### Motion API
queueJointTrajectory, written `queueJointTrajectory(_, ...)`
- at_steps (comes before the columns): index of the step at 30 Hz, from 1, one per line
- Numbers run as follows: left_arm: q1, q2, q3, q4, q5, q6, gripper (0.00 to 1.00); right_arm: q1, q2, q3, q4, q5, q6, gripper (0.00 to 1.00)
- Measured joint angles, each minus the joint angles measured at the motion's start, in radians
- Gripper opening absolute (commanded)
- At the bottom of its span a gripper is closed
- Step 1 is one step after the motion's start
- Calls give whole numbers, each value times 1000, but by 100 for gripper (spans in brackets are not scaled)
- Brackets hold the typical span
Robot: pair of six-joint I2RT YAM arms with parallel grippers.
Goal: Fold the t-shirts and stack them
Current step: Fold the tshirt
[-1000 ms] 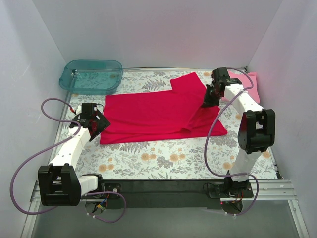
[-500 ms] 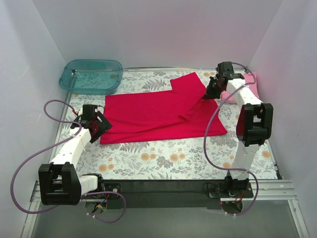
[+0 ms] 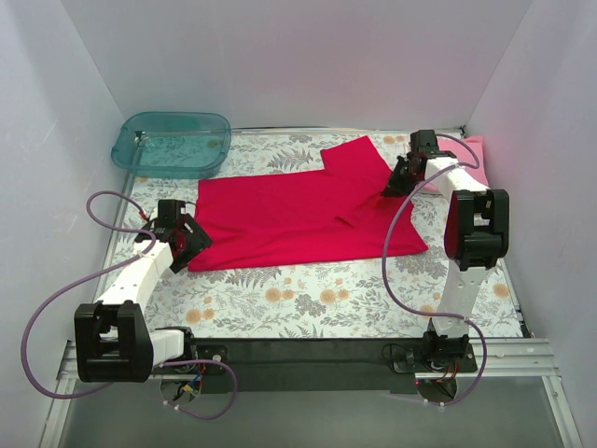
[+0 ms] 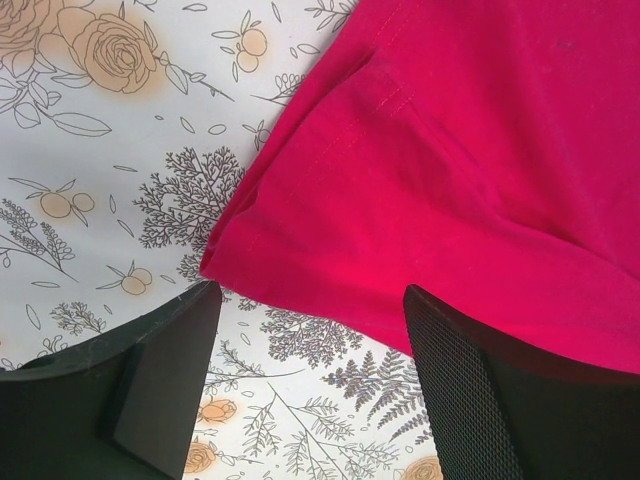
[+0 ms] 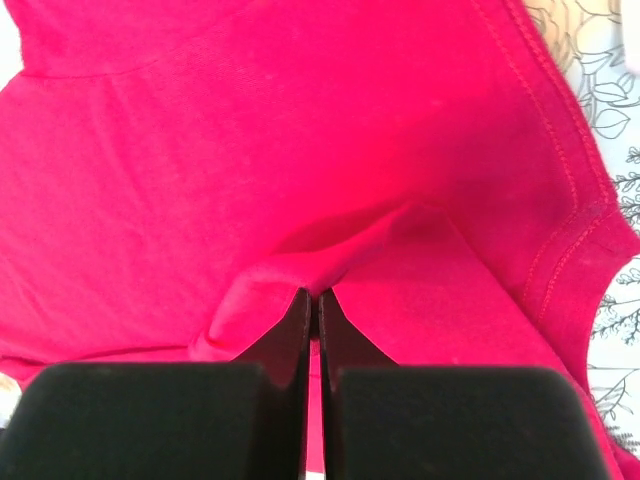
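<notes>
— Where's the red t-shirt?
— Spread over the middle of the desk. The pink t-shirt lies at the far right corner.
— And the claws?
— The right claw is clenched on a raised pinch of red cloth. The left claw is released, jaws apart over the shirt's near left corner. A teal tub sits at the far left corner.
</notes>
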Motion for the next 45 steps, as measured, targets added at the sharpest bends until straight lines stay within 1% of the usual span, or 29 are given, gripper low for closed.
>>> queueJointTrajectory(4, 0, 0, -7, -2, 2, -3, 68, -12, 0, -30, 37, -6, 26, 7)
queueJointTrajectory(5, 0, 0, -8, -1, 3, -5, 67, -14, 0, -35, 49, -10, 29, 13)
queueJointTrajectory(6, 0, 0, -8, -1, 3, -7, 67, -18, 0, -39, 58, -14, 36, 15)
queueJointTrajectory(7, 0, 0, -8, -1, 3, -8, 67, -20, 0, -41, 63, -17, 40, 25)
queueJointTrajectory(9, 0, 0, -8, -2, 3, -11, 67, -25, 0, -46, 73, -18, 51, 36)
queueJointTrajectory(10, 0, 0, -8, -2, 3, -12, 67, -26, 0, -48, 78, -18, 50, 44)
queueJointTrajectory(12, 0, 0, -8, -2, 4, -16, 67, -30, 0, -55, 87, -13, 47, 47)
queueJointTrajectory(16, 0, 2, -3, -5, 18, -21, 67, -43, -8, -77, 89, -3, 20, 49)
queueJointTrajectory(20, 0, 16, 31, -9, 34, -28, 65, -53, -81, -140, 88, 10, -29, 49)
queueJointTrajectory(25, 0, 69, 82, 5, 65, -37, 53, -73, -255, -279, 94, 8, -84, 48)
queueJointTrajectory(28, 0, 114, 87, 25, 86, -45, 49, -105, -331, -358, 103, 1, -103, 48)
queueJointTrajectory(34, 0, 226, 88, 56, 110, -57, 39, -177, -356, -520, 117, -11, -114, 46)
queueJointTrajectory(39, 0, 284, 68, 76, 81, -78, 27, -216, -369, -617, 141, -21, -114, 45)
queueJointTrajectory(45, -1, 243, 22, 86, 40, -138, 24, -253, -474, -739, 194, -20, -103, 45)
